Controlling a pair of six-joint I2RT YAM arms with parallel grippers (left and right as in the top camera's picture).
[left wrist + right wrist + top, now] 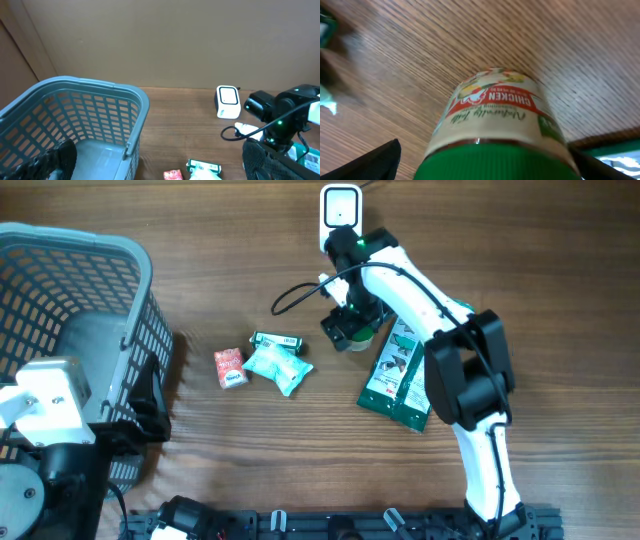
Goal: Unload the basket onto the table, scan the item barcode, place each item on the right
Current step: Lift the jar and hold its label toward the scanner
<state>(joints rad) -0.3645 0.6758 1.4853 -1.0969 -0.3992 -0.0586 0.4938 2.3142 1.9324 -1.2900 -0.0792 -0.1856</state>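
Both jaws of right claw (350,328) apart, jar (492,115) loose between; if I close off-centre, one finger tips it away from scanner (340,210) ahead.

Jar (495,115) just before the scanner (340,208) — packets (272,363) front-left, pouches (398,380) front-right, basket (140,260) far left.

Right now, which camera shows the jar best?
The right wrist view: the jar fills the frame, with its green lid and chicken label plain to see. Overhead, the right gripper covers part of it. In the left wrist view I cannot make it out behind the right arm.
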